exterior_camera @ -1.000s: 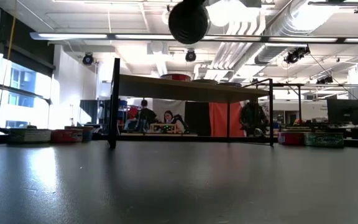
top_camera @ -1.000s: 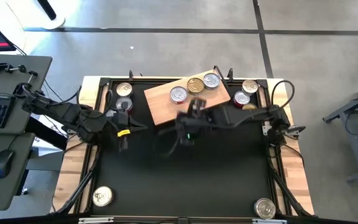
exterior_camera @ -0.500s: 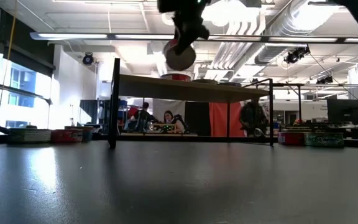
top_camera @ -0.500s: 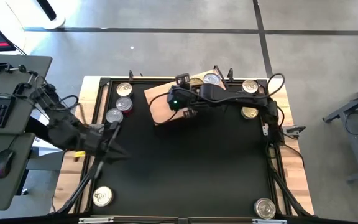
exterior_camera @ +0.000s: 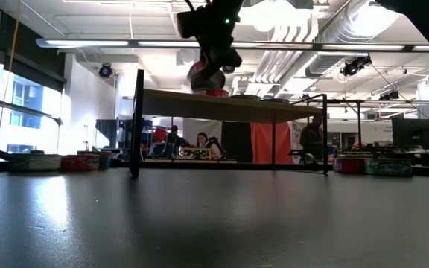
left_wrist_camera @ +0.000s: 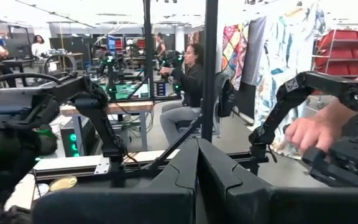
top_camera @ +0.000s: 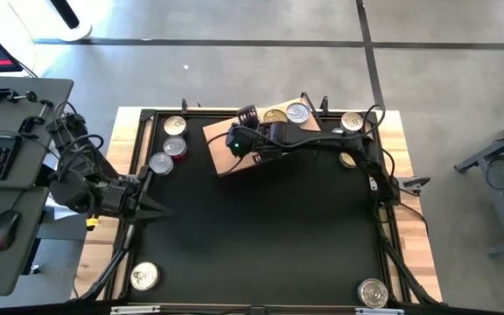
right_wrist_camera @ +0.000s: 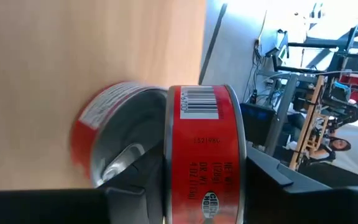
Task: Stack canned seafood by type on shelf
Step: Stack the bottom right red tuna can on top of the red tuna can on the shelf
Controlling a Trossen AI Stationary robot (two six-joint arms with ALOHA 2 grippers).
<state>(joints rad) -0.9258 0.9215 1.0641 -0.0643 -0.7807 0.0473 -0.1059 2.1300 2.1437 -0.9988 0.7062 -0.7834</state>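
Note:
My right gripper (top_camera: 241, 140) reaches over the left part of the light-brown shelf (top_camera: 220, 149), shut on a red-sided tin (right_wrist_camera: 201, 155). That tin hangs tilted just above another red tin with a silver lid (right_wrist_camera: 114, 146), which stands on the shelf. In the low view the held tin (exterior_camera: 205, 77) shows over the lower one (exterior_camera: 214, 92); I cannot tell whether they touch. Two more tins (top_camera: 297, 112) stand at the shelf's far end. My left gripper (top_camera: 157, 210) is shut and empty at the table's left edge, pointing level. My right gripper pinches the red tin between its two fingers, one finger (right_wrist_camera: 272, 183) against one flat face and the other (right_wrist_camera: 135, 199) against the opposite face. The barcoded red side wall (right_wrist_camera: 199, 106) faces back toward the wrist. The fingers slant down toward the shelf. The tin is tilted.
Three silver-lidded tins (top_camera: 174, 146) stand at the table's far left, and three tins (top_camera: 352, 122) at the far right. Single tins sit at the near left corner (top_camera: 143, 276) and near right corner (top_camera: 373, 292). A person's hand (left_wrist_camera: 303, 134) shows beyond the table.
My right gripper has carried the red tin from over the table's middle toward the far edge and down over the shelf's left part, rolling so the tin turned from edge-on to nearly flat. My left arm has swung back toward the table's left edge, fingers shut.

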